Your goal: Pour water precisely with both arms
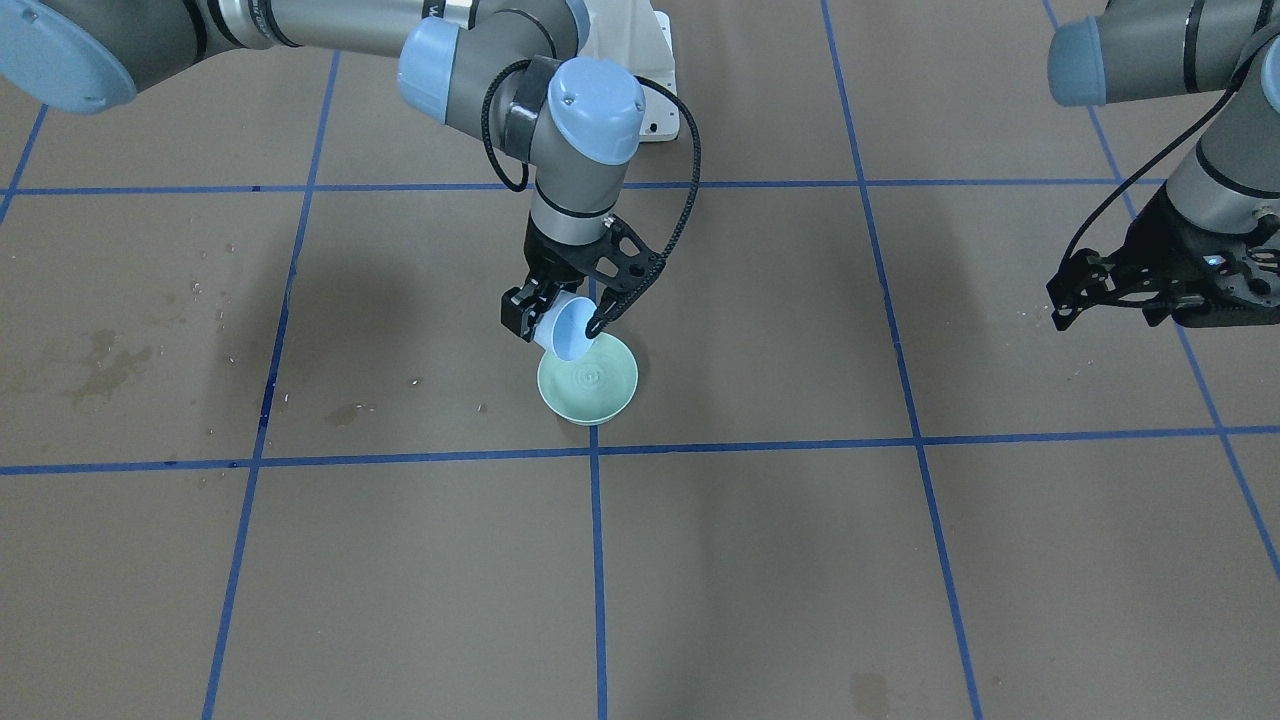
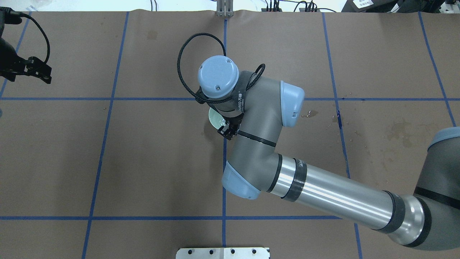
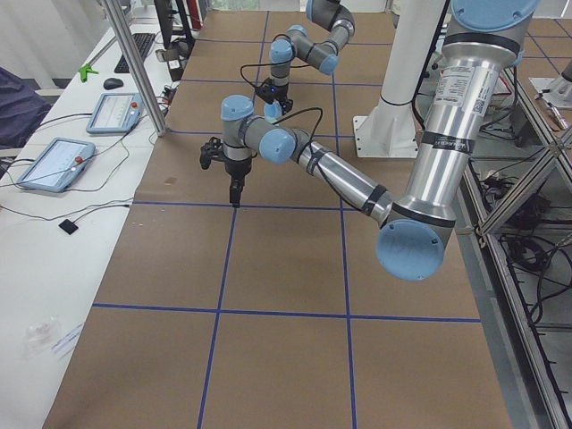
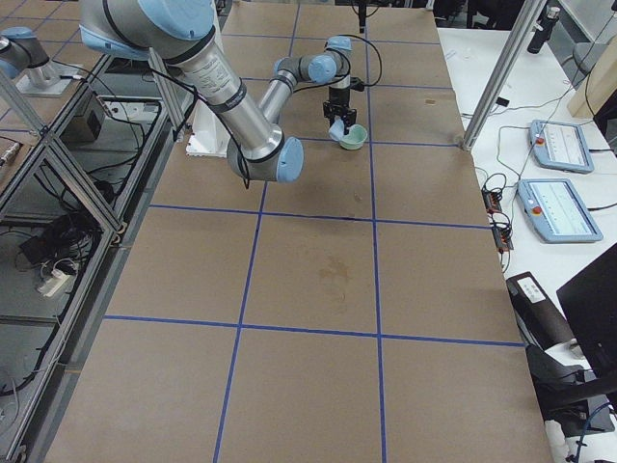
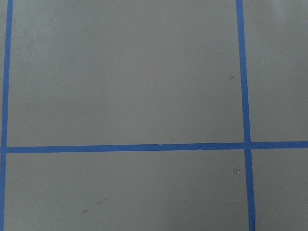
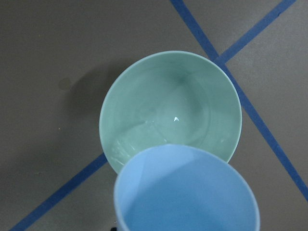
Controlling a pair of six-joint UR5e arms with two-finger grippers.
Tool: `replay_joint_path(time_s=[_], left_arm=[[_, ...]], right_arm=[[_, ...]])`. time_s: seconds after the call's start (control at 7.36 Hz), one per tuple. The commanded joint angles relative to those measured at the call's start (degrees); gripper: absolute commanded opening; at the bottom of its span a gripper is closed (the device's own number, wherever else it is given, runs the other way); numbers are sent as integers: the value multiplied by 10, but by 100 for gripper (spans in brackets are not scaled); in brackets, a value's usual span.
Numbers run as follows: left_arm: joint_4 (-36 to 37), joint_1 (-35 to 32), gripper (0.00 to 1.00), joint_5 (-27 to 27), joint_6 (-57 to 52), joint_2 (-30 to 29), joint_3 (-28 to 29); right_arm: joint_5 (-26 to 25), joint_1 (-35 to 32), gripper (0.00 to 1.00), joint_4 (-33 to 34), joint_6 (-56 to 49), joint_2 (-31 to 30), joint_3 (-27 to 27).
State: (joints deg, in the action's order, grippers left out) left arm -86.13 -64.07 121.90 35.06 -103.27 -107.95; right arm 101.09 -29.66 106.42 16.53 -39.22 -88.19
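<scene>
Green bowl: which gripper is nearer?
Right. The right gripper holds a blue cup tipped over the green bowl; the left gripper hangs far off to the side.

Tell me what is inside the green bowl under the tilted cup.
A shallow pool of clear water, rippled and glinting. The blue cup, held by the right gripper, covers the bowl's near edge.

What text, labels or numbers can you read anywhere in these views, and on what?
Nothing reads cleanly.
White lettering on the black strap at the right arm's wrist: blurred, unreadable.
Lettering on the black band on its forearm: unreadable.
Printed label on the left arm's tube: too small.
Pendant screens: too small.
Blue cup, green bowl: no markings seen.
</scene>
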Motion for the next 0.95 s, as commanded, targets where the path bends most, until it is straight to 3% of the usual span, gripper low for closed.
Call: replay_joint_path(time_s=[0.0, 0.41, 0.68, 0.81], left_arm=[[0, -1, 100, 0, 0, 0, -1], [1, -1, 100, 0, 0, 0, -1], [1, -4, 100, 0, 0, 0, -1], [1, -4, 100, -1, 0, -1, -2]], right_arm=[[1, -7, 0, -62, 62, -49, -75], [-7, -33, 0, -235, 151, -135, -146], [-74, -40, 0, -363, 224, -224, -188], [-114, -40, 0, -396, 265, -265, -213]])
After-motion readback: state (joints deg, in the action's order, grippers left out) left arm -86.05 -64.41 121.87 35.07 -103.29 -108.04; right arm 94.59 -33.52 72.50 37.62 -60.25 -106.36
